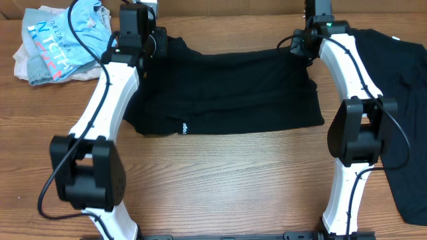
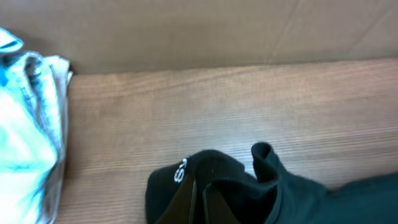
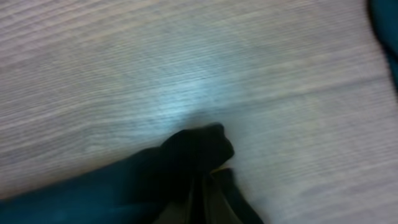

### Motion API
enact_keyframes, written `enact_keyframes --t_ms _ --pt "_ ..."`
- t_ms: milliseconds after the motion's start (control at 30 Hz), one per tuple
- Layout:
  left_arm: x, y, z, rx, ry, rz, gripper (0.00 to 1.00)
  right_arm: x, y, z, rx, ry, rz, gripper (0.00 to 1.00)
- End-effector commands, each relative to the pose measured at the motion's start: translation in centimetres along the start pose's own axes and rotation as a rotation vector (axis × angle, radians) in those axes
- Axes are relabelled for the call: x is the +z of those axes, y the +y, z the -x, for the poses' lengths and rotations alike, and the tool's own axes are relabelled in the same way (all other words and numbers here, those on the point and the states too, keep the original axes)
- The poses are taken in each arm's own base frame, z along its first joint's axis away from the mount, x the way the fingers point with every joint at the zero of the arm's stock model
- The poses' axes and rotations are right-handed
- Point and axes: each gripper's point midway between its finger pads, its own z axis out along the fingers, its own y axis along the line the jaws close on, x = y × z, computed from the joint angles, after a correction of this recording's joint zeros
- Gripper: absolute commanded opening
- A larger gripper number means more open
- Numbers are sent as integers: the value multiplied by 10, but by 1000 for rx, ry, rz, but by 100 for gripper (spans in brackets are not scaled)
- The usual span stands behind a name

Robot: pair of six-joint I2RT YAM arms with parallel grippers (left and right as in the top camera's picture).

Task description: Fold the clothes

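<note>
Over the table (image 1: 220, 173), seen from overhead, a black shirt (image 1: 227, 93) is held up by its far edge between the two arms, its small white logo (image 1: 185, 128) at the near hem. The left gripper (image 1: 155, 48) sits at the shirt's far left corner and the right gripper (image 1: 301, 48) at its far right corner; from above, their jaws are hidden. A second shirt (image 1: 400, 100) lies at the right edge, and a pale blue pile (image 1: 53, 40) lies far left, apart from the shirt.

From the left wrist, the fingers (image 2: 183, 202) are pressed together on a bunched black corner with white print; the pile lies to the left, well apart.

From the right wrist, which is blurred, the jaws pinch a bunched black corner over bare wood.
</note>
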Motion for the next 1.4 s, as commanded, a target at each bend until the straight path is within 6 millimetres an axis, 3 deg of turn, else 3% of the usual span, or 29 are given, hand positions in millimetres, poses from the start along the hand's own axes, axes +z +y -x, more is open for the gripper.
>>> enact_keyframes --t_ms 0,167,533,767,933,1200,1233,1300,1367 --pt "-28 2 12 -23 -9 4 4 -11 -14 8 40 3 -23 4" --pt "-48 10 -12 -46 105 48 4 -15 -26 -11 41 90 -52 4" --pt "-75 22 -93 -145 445 129 4 -26 -37 -57 87 303 -29 4" --pt "-95 24 -127 -132 605 153 4 -35 -53 -81 120 414 -65 4" --pt "-107 45 -137 -137 644 291 4 -39 -65 -90 138 458 -83 4" --pt "-111 36 -148 -151 700 240 11 -50 -76 -109 146 552 -110 4" --pt "-110 33 -148 -156 705 227 11 -51 -76 -110 145 556 -110 7" --pt "-109 30 -152 -163 719 207 13 -51 -75 -110 147 557 -106 24" --pt "-107 29 -157 -165 729 202 18 -52 -72 -112 151 568 -90 27"
